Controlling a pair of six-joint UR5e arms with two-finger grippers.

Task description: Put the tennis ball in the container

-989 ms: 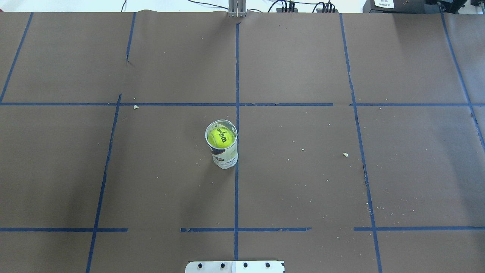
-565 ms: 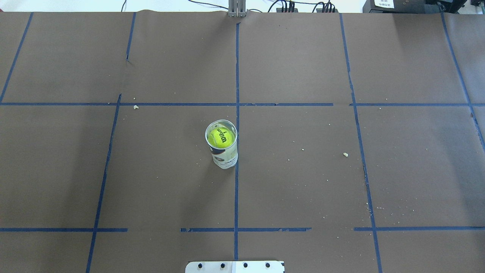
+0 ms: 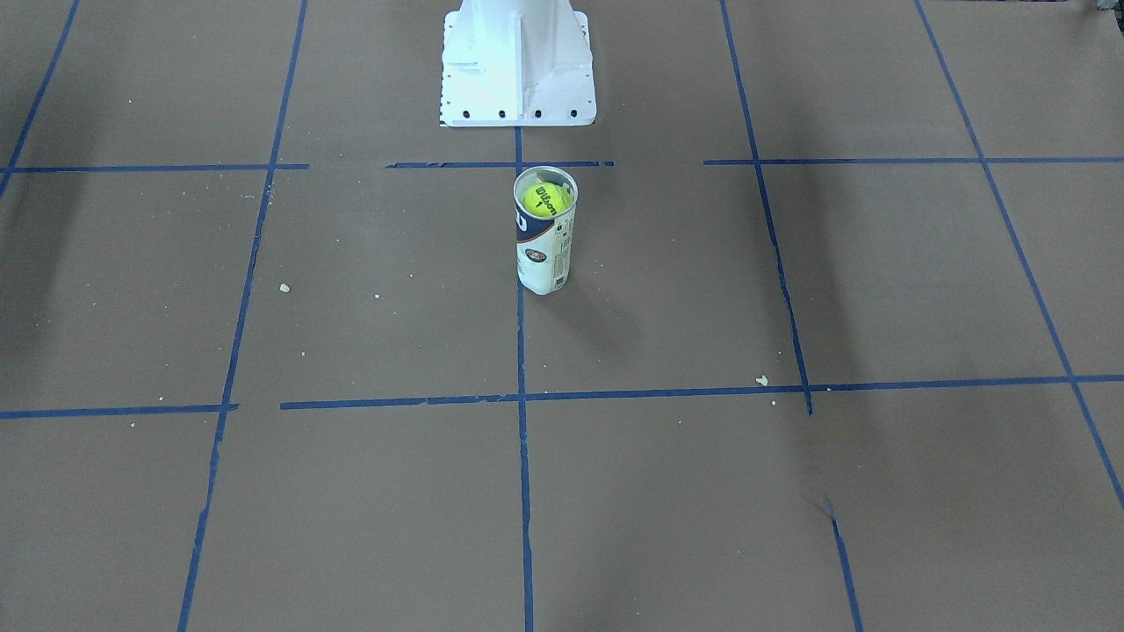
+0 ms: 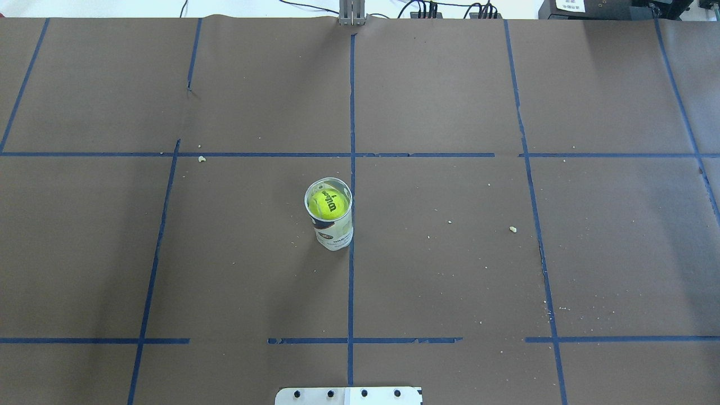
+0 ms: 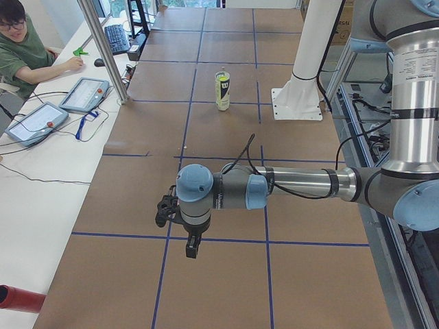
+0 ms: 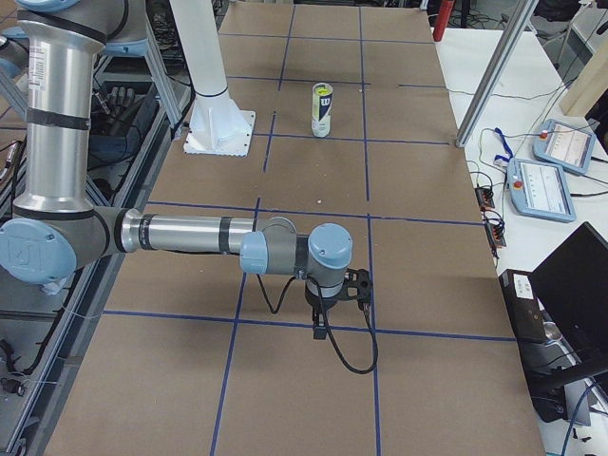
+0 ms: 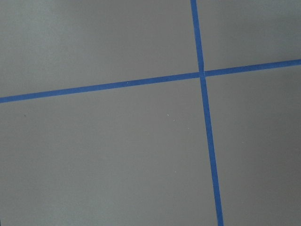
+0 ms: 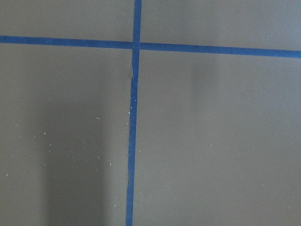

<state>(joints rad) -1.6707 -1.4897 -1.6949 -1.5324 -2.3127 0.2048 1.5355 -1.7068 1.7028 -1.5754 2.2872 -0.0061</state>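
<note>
Nothing moved: your tennis ball [image 4: 328, 203] stayed in the container [image 4: 336, 233] mid-frame, so it looked done. Left gripper [image 5: 192, 248] and right gripper [image 6: 320, 330] fingers: you couldn't tell.

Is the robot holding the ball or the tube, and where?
Neither. The tennis ball sits inside the container, standing alone, far from the left pincer and the right pincer.

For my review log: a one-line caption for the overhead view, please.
Yellow-green fuzzy Wilson tennis ball seated inside the upright clear plastic tube with white-and-navy label, on the brown, blue-taped table.
</note>
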